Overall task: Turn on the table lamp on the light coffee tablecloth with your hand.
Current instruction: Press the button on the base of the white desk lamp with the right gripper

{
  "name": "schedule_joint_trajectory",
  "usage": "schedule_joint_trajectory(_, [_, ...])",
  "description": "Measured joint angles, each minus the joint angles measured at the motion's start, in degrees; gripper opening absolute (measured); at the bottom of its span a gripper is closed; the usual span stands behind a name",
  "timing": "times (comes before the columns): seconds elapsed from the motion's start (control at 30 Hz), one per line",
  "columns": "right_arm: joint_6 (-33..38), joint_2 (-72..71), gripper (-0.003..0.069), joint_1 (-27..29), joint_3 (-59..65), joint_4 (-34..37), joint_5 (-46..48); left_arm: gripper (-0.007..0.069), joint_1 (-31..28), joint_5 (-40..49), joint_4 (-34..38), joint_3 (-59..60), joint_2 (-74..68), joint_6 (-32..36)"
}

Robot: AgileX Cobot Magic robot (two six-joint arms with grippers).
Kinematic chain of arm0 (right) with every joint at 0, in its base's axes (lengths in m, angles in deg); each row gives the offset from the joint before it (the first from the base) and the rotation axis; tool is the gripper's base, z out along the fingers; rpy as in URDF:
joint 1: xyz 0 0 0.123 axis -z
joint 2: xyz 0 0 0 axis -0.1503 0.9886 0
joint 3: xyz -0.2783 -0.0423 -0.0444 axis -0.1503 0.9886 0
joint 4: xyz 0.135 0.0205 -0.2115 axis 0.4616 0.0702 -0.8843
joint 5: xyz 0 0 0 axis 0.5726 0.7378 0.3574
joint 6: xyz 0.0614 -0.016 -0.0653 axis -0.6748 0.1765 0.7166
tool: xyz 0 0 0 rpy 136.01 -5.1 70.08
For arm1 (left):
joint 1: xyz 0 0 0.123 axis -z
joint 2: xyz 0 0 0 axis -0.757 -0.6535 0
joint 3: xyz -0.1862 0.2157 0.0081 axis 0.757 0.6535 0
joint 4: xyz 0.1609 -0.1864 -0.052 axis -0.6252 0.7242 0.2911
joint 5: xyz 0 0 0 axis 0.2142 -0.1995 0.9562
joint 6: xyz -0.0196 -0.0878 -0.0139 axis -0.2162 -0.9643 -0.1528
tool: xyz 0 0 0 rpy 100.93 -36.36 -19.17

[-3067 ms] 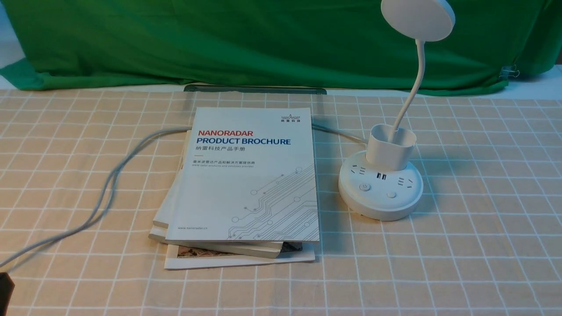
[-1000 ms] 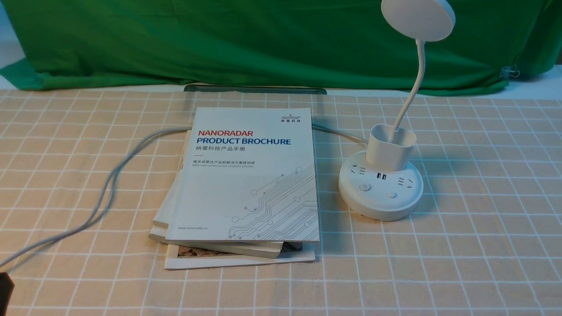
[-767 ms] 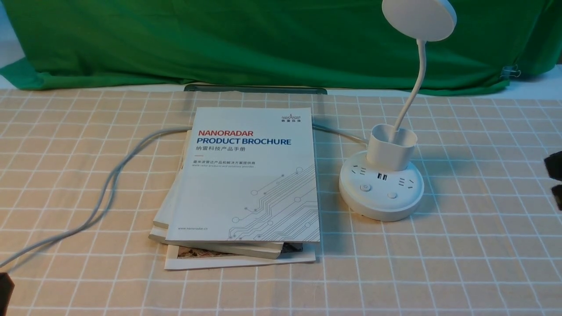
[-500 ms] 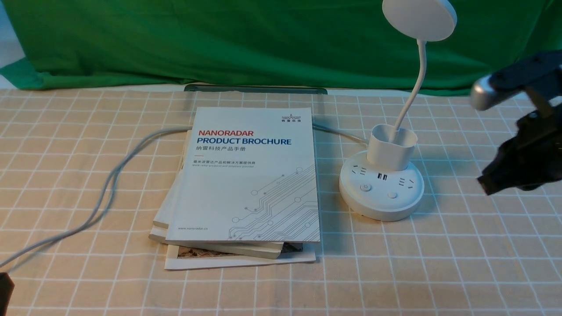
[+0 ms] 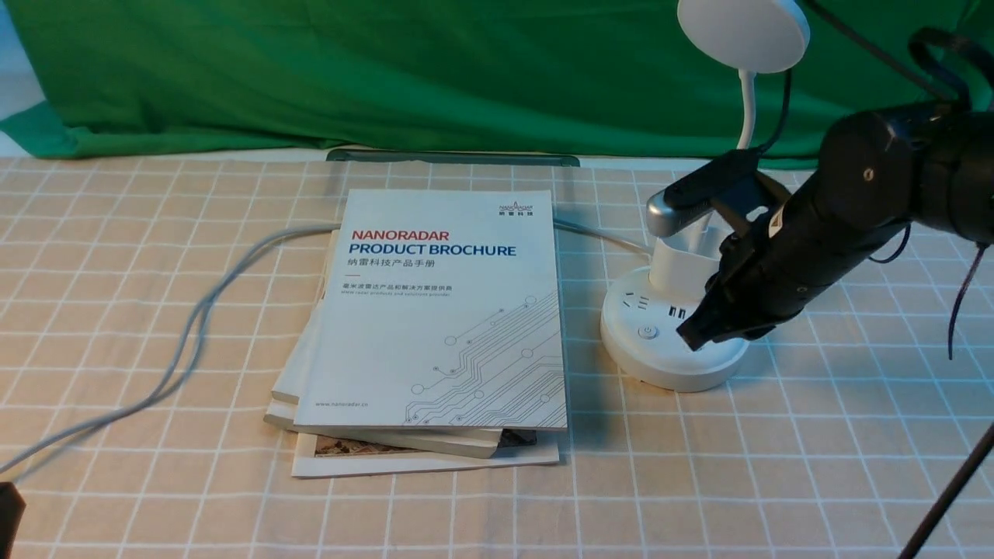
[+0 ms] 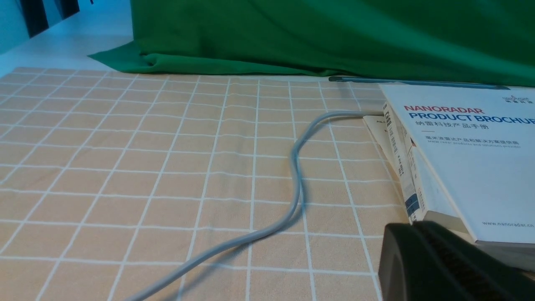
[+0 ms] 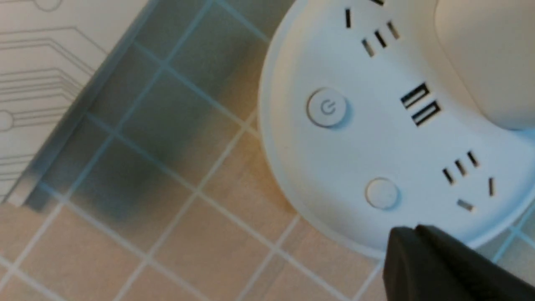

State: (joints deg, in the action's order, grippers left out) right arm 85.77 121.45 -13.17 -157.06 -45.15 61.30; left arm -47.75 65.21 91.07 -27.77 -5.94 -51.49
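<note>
The white table lamp stands on the light coffee tablecloth (image 5: 815, 466) at the right; its round base (image 5: 637, 353) has a power button (image 5: 647, 332) and a plain button (image 7: 381, 193), both seen in the right wrist view with the base (image 7: 334, 167). Its disc head (image 5: 743, 32) is unlit. My right gripper (image 5: 691, 335), the hand, is shut and empty, its tips low over the base's right front, over the plain button. My left gripper (image 6: 411, 228) is shut and empty beside the books; only a black corner of it shows in the front view (image 5: 8, 512).
A stack of books topped by a white brochure (image 5: 443, 310) lies left of the lamp. A grey cable (image 5: 194, 326) runs from behind the books to the front left. A green backdrop cloth (image 5: 388, 70) hangs behind. A thin black rod (image 5: 951, 497) crosses the front right corner.
My right arm came in from the right edge and moved left and down until its shut tips reached the lamp base. The lamp, books and left gripper have not moved.
</note>
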Motion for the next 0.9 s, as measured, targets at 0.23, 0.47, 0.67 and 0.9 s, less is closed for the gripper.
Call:
schedule_joint_trajectory(0.23, [0.0, 3.6, 0.0029, 0.0, 0.0, 0.0, -4.1, 0.0021, 0.0, 0.0, 0.0, 0.0, 0.0, 0.0])
schedule_joint_trajectory(0.47, [-0.1, 4.9, 0.0029, 0.0, -0.2, 0.0, -5.2, 0.0021, 0.0, 0.0, 0.0, 0.0, 0.0, 0.0])
schedule_joint_trajectory(0.67, [-0.2, 5.3, 0.0029, 0.0, -0.5, 0.0, -5.3, 0.0021, 0.0, 0.0, 0.0, 0.0, 0.0, 0.0])
schedule_joint_trajectory(0.9, [-0.6, 6.1, 0.0031, 0.0, -0.9, 0.0, -4.9, 0.0021, 0.0, 0.0, 0.0, 0.0, 0.0, 0.0])
